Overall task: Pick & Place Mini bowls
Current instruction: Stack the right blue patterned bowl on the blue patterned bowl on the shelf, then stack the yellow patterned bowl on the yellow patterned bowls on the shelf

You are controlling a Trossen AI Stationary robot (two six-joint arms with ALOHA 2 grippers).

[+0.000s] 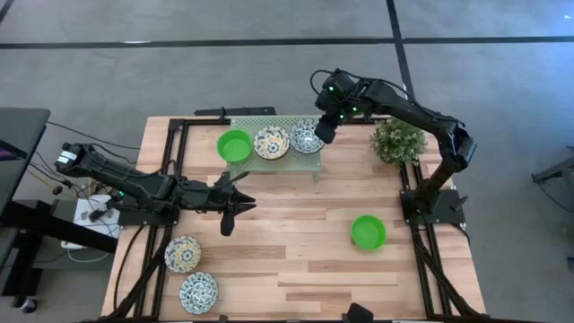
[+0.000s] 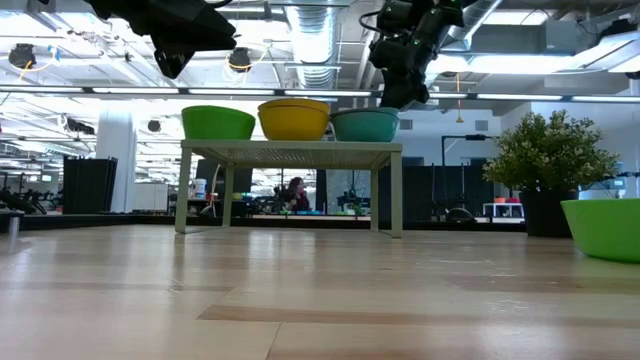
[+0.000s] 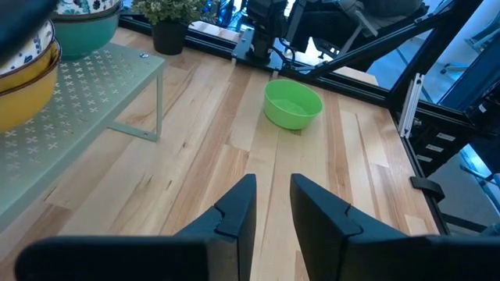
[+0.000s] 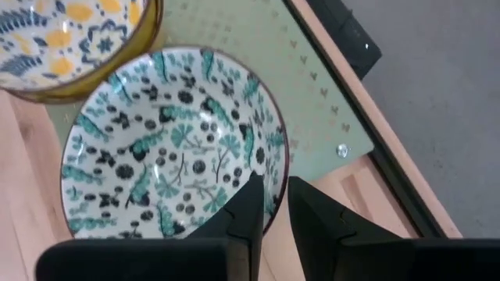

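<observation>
Three mini bowls sit in a row on the pale green mesh rack (image 1: pixel 273 163): a plain green one (image 1: pixel 234 144), a yellow-blue floral one (image 1: pixel 271 142) and a teal-patterned one (image 1: pixel 305 139). My right gripper (image 4: pixel 271 204) hangs over the rack's right end, part open above the teal-patterned bowl (image 4: pixel 172 148). Another green bowl (image 1: pixel 368 231) rests on the table at the right. Two floral bowls (image 1: pixel 183 254) (image 1: pixel 198 292) lie near the left front corner. My left gripper (image 3: pixel 273 195) hovers over the table's left middle, holding nothing, with a narrow gap between its fingers. My right gripper is just above the teal-patterned bowl's rim (image 4: pixel 275 168) on the side toward the table's right. Both fingers hang above the bowl. The fingers come from above, pointing down. The bowl sits upright with its base on the rack (image 2: pixel 365 140).
A small potted plant (image 1: pixel 397 139) stands just right of the rack, close to my right arm. Bare wood lies between the rack and the near edge in the middle (image 1: pixel 296 224). Black frame rails run along both table sides.
</observation>
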